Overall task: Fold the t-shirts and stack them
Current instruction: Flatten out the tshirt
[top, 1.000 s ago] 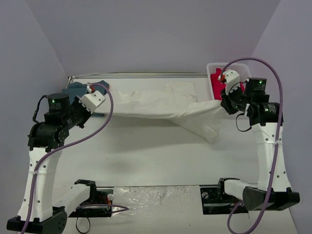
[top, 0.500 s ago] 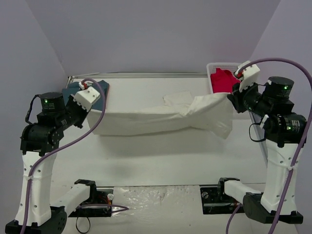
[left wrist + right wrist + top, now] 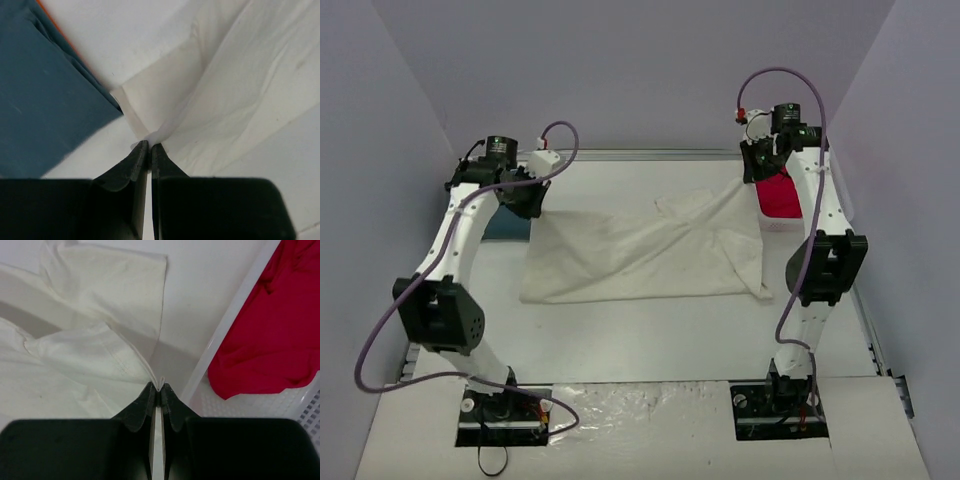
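Note:
The large cream-white t-shirt [image 3: 640, 250] hangs stretched between both grippers, its lower edge resting on the table. My left gripper [image 3: 532, 205] is shut on its left corner; in the left wrist view the cloth [image 3: 235, 95] is pinched at the fingertips [image 3: 149, 145]. My right gripper [image 3: 752, 176] is shut on its right corner, a folded hem [image 3: 150, 365] pinched at the tips [image 3: 160, 388]. The folded teal-blue t-shirt [image 3: 45, 95] lies at the far left [image 3: 500, 222]. The bright red t-shirt [image 3: 270, 330] lies in the basket [image 3: 778, 195].
The white plastic lattice basket [image 3: 235, 315] stands at the far right, close beside my right gripper. The table's back rail [image 3: 640, 155] runs behind the shirt. Crinkled plastic [image 3: 640, 405] lies between the arm bases at the near edge.
Both arms have reached far back and down, carrying the cream-white shirt away from the near edge. It now hangs spread between them, its lower edge on the table.

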Controlling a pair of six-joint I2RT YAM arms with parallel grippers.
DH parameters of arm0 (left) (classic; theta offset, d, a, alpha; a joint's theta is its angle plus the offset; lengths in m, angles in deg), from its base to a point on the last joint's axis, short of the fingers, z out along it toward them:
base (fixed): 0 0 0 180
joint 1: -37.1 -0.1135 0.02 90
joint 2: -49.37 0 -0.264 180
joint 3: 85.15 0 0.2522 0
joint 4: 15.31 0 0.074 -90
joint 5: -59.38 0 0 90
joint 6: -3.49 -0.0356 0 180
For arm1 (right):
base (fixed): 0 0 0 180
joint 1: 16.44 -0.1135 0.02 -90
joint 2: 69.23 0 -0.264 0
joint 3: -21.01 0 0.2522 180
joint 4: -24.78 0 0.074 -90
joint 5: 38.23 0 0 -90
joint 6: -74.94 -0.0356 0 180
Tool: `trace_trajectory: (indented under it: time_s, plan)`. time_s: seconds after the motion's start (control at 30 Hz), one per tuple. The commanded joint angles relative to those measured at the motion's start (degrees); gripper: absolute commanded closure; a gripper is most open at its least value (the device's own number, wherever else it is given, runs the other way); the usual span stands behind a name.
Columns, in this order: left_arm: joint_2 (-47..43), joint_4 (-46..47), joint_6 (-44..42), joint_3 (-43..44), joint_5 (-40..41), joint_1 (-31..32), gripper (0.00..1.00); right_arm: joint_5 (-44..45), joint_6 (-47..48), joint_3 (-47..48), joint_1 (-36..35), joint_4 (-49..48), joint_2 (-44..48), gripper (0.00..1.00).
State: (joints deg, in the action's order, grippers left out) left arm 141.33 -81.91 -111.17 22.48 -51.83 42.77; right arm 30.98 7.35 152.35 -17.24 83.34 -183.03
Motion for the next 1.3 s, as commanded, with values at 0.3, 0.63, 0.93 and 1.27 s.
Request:
trace_trajectory:
  time_s: [0.3, 0.63, 0.93, 1.27]
  plan:
    - [3.0, 5.8, 11.9, 43.1, -0.2, -0.8, 0.98, 8.7, -5.2, 35.0, -2.4, -4.2, 8.6, 1.0]
    - [-30.6, 9.4, 2.8, 4.0, 0.5, -2.0, 0.98, 1.7, -3.6, 0.4, -2.4, -5.5, 41.6, 1.0]
    - [-46.6, -7.6, -17.1, -26.1, -12.7, -2.9, 0.98, -5.8, 3.1, -27.5, -2.5, 9.6, 61.6, 1.0]
    - [-42.3, -34.5, -37.6, -19.7, -24.4, -2.9, 0.66, -10.8, 13.1, -30.5, -5.3, 22.8, 61.8, 0.3]
